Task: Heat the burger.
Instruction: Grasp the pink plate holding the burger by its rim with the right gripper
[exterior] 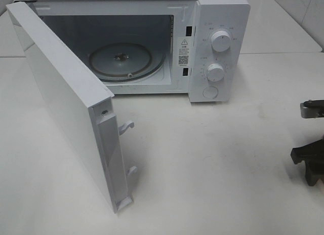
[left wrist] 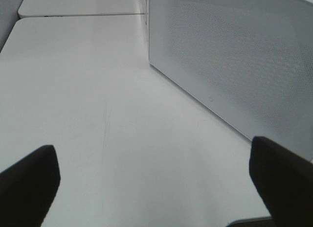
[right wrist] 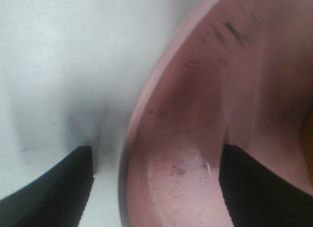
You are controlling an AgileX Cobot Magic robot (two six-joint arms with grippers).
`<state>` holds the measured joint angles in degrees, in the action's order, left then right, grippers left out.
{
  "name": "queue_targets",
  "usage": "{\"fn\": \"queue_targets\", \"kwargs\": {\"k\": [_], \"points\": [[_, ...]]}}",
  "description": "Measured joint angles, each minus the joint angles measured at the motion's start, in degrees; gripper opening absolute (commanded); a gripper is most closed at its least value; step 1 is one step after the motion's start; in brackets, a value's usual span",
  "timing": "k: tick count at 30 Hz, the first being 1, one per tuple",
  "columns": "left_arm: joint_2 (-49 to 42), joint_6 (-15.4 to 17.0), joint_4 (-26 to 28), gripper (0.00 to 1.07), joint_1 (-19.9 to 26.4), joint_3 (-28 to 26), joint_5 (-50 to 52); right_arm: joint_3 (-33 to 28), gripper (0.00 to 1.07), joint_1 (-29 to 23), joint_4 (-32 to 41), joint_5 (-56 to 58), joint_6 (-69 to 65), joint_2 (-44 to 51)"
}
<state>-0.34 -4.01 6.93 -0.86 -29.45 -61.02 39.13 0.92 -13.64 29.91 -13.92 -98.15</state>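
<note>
The burger is mostly out of view, only its edge showing on the plate at the right edge of the right wrist view. In the right wrist view a pink round plate (right wrist: 195, 139) fills the right side, its rim curving between the fingers of my right gripper (right wrist: 156, 188). One finger (right wrist: 54, 188) stands over the white table outside the rim, and the other finger (right wrist: 264, 188) is over the plate's inside. The jaws are apart and straddle the rim without pinching it. My left gripper (left wrist: 154, 188) is wide open over bare table, with nothing between its fingers. Only dark parts of the right arm (exterior: 310, 161) show at the right edge of the exterior view.
A white microwave (exterior: 217, 42) stands at the back with its door (exterior: 61, 108) swung wide toward the front left. A glass turntable (exterior: 126, 60) lies inside. Two knobs (exterior: 220, 41) sit on its right panel. The door's perforated face (left wrist: 234, 65) is close beside the left gripper.
</note>
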Motion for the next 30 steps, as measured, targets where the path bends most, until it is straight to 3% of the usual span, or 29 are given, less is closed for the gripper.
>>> {"fn": "queue_targets", "kwargs": {"k": [1,2,3,5,6,7,8,9,10,24,30], "points": [[0.0,0.0,0.0,0.98,0.0,0.0,0.0,0.0,0.61,0.0,0.0,0.0,0.0,0.0],[0.0,0.0,0.0,0.98,0.0,0.0,0.0,0.0,0.5,0.0,-0.92,0.06,-1.09,0.0],[0.0,0.0,0.0,0.98,0.0,0.0,0.0,0.0,0.5,0.0,-0.92,0.06,-1.09,0.0],[0.0,0.0,0.0,0.98,0.0,0.0,0.0,0.0,0.29,0.0,-1.38,0.17,-1.95,-0.34],[0.0,0.0,0.0,0.98,0.0,0.0,0.0,0.0,0.29,0.0,-1.38,0.17,-1.95,-0.34],[0.0,0.0,0.0,0.98,0.0,0.0,0.0,0.0,0.17,0.0,-1.38,0.34,-2.23,-0.4],[0.0,0.0,0.0,0.98,0.0,0.0,0.0,0.0,0.17,0.0,-1.38,0.34,-2.23,-0.4],[0.0,0.0,0.0,0.98,0.0,0.0,0.0,0.0,0.04,0.0,-1.78,0.52,-2.23,-0.4],[0.0,0.0,0.0,0.98,0.0,0.0,0.0,0.0,0.0,0.0,-2.23,0.69,-2.23,-0.34],[0.0,0.0,0.0,0.98,0.0,0.0,0.0,0.0,0.0,-0.8,-3.21,2.58,-2.86,-0.34],[0.0,0.0,0.0,0.98,0.0,0.0,0.0,0.0,0.0,-6.19,-9.63,6.65,-9.97,-0.4]]}}
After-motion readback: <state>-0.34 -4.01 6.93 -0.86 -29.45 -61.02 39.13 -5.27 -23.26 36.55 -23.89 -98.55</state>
